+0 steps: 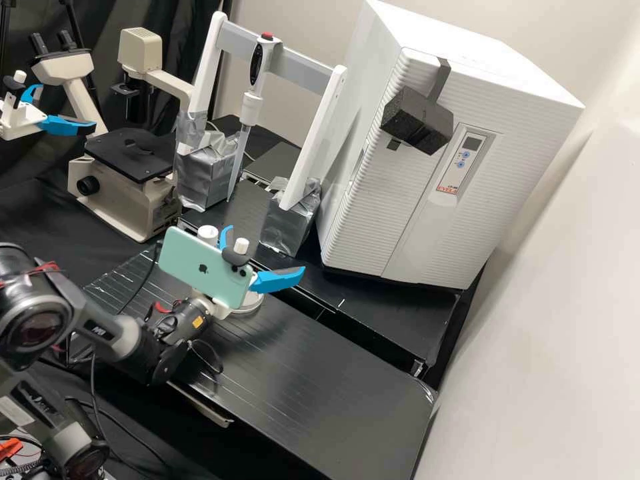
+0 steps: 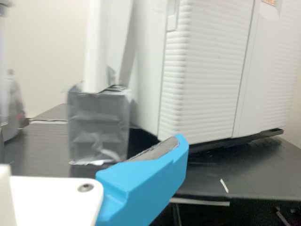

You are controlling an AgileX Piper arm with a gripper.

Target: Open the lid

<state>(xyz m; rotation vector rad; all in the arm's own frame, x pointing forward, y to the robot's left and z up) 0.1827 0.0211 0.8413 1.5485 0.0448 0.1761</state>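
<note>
We judge the opening not yet begun: the jaws (image 1: 267,248) stand spread apart with no lid between them. The lid is probably on the pale round dish (image 1: 251,305), partly hidden at about 6 o'clock from them in the high view; whether it is on, we cannot tell. Gripping, lifting and clearing it seem left.

The worktop (image 1: 300,387) offers sideways room towards 4 o'clock, short of the dark gap along its far edge. Towards 1 o'clock, the taped block (image 1: 289,220) limits reach; the white cabinet (image 1: 400,200) bounds 2 o'clock.
</note>
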